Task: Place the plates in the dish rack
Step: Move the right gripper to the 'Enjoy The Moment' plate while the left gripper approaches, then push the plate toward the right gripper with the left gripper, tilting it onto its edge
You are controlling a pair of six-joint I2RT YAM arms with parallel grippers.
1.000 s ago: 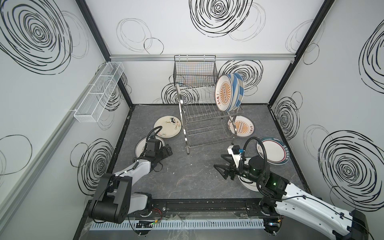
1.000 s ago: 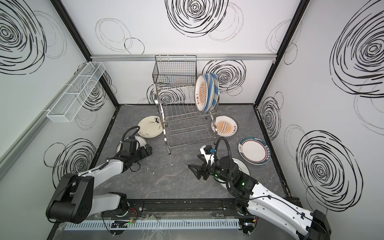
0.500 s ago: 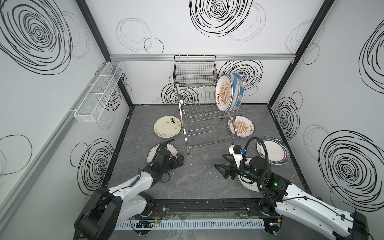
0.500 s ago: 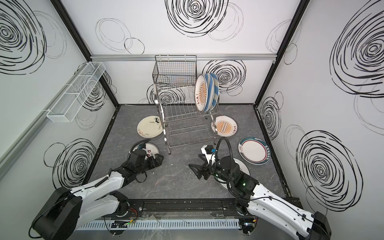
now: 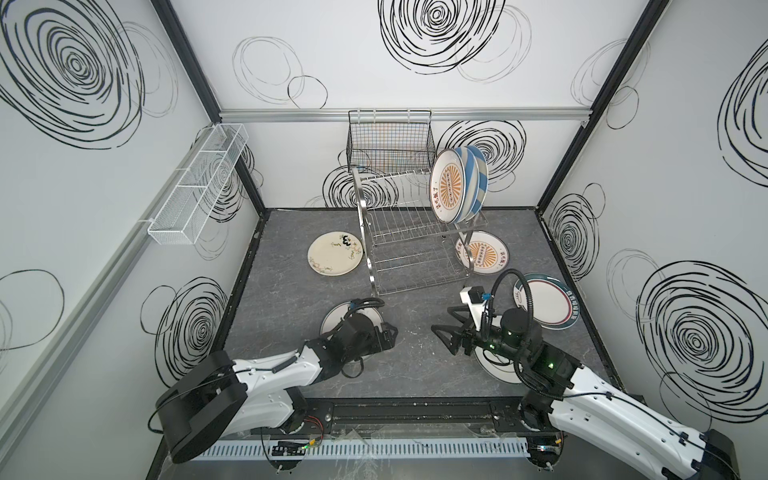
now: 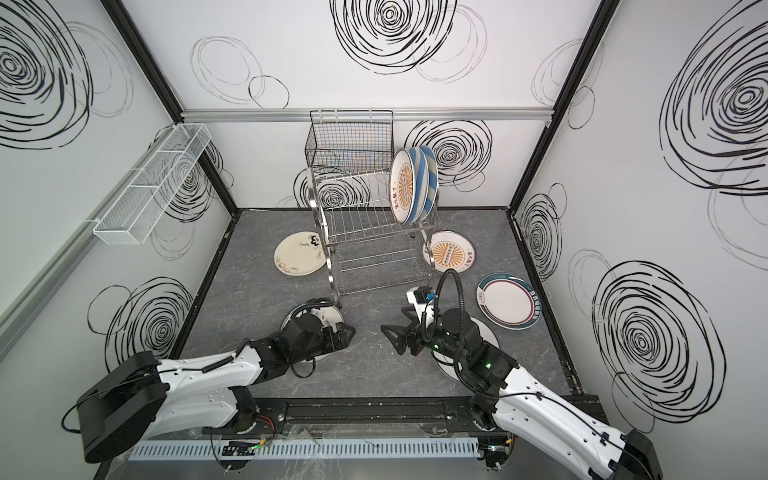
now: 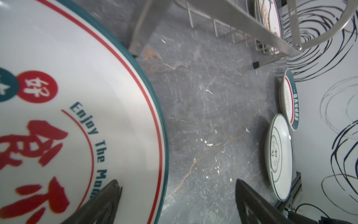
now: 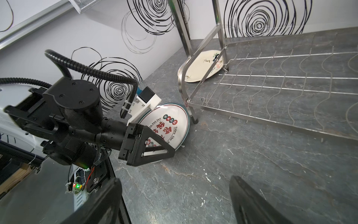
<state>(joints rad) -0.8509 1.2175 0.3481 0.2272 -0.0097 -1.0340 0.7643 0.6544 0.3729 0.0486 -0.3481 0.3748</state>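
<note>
Left wrist view: my left tool gapes wide astride the rim of the red-lettered plate near the bench's front edge; my right tool is wide, empty; three plates stand in the dish rack.

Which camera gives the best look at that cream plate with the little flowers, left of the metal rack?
Both top views: the cream plate lies flat, almost wholly in sight. The right wrist view catches the plate at a low angle, partly behind the dish rack's legs. The left wrist view misses it.

Red-lettered plate cut off by frame edge; left arm covers most of it in both top views.
</note>
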